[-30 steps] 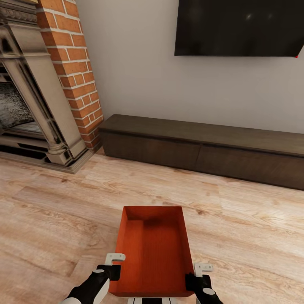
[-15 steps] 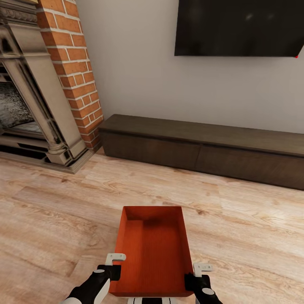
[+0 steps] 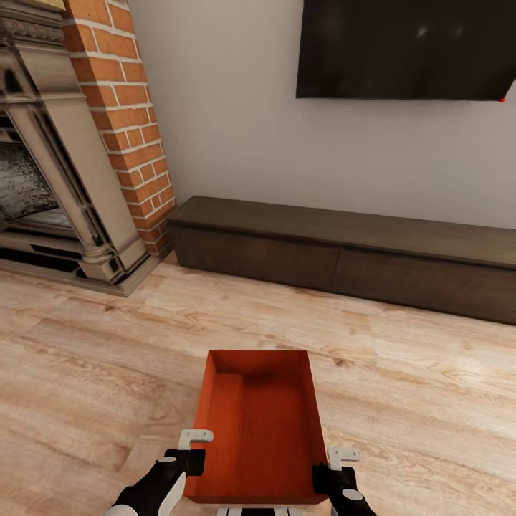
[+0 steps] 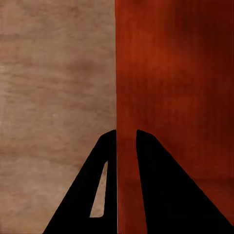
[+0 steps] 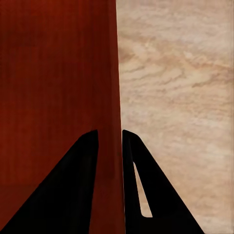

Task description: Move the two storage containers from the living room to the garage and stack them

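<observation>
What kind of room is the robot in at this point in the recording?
It looks like a living room: a red brick fireplace stands at the left, a black TV hangs on the wall above a long low dark cabinet, and the floor is light wood plank.

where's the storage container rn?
Storage container: head view, low centre, held between left gripper and right gripper above the wood floor.

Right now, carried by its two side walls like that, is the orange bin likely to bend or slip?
Probably stiff: the storage container keeps straight walls though each side is pinched only near one end. It is empty, so likely light. Its smooth wall could slide between the jaws if jolted.
</observation>
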